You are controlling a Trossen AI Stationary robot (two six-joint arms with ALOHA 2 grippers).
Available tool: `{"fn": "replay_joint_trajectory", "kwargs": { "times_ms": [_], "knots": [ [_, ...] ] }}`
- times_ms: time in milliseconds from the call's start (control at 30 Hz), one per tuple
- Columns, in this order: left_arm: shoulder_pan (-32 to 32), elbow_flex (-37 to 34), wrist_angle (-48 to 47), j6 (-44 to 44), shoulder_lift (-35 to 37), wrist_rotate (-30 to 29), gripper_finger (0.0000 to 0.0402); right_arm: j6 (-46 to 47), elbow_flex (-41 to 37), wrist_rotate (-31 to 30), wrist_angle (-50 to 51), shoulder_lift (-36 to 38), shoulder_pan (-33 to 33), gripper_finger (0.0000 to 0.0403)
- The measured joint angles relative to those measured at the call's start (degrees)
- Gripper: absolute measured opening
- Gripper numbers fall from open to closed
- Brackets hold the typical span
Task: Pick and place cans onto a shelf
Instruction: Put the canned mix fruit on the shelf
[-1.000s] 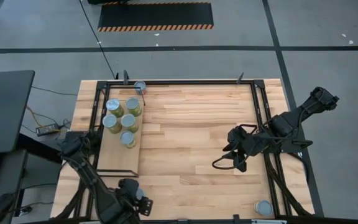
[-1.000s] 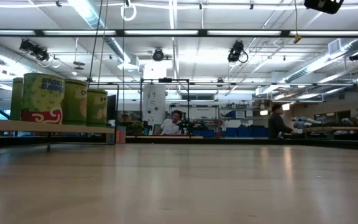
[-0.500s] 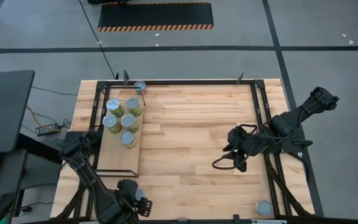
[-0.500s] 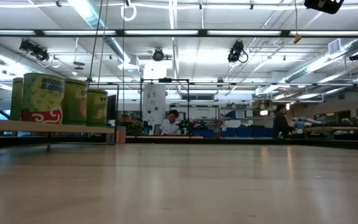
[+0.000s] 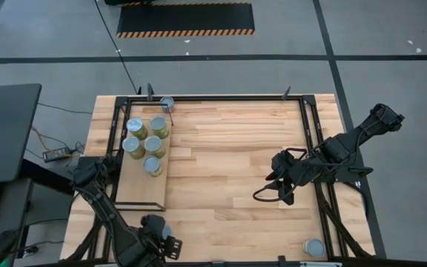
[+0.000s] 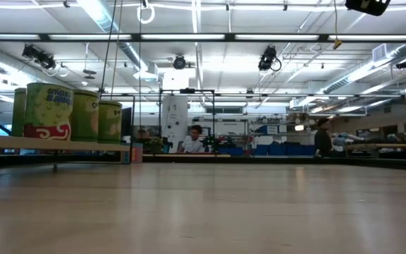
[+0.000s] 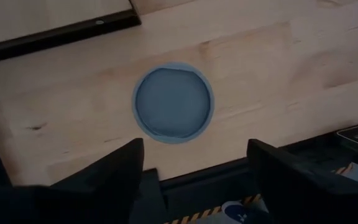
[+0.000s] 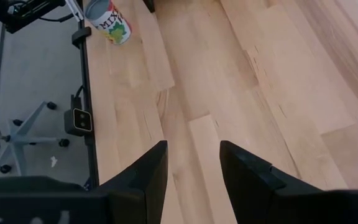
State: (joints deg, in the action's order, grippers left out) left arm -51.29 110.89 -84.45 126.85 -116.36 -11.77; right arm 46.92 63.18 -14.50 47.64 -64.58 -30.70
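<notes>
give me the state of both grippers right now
Left gripper: open, holding nothing, above a small silver-topped round can.
Right gripper: open, empty, over the plank wooden tabletop.

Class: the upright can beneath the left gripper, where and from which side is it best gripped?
Grip the can across its curved side wall, descending from straight above: it stands upright, round top facing the open left gripper, bare tabletop beside it.

Plank-striped wooden tabletop sat inside a black metal frame. Hazard-striped dark mat lay on grey floor beyond it. Dark desk stood beside the table. Low view: two people in the workshop behind. Swivel chair base on floor.
</notes>
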Motion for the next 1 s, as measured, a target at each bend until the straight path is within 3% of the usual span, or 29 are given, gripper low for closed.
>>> {"fn": "replay_joint_trajectory", "kwargs": {
  "times_ms": [400,767,1000],
  "knots": [
    [0.5,-3.0,1.2,1.3,-0.2,2.7,0.0372,0.0,0.0,0.0,0.0,0.0,0.1,0.0154],
    [1.0,-11.2,6.6,3.5,-0.3,2.8,0.0378,1.0,0.0,0.0,-0.5,0.0,0.1,0.0154],
    [1.9,-12.0,8.3,3.6,-0.6,1.6,0.0378,1.5,0.0,0.0,-1.1,0.0,0.1,0.0154]
  ]
}}
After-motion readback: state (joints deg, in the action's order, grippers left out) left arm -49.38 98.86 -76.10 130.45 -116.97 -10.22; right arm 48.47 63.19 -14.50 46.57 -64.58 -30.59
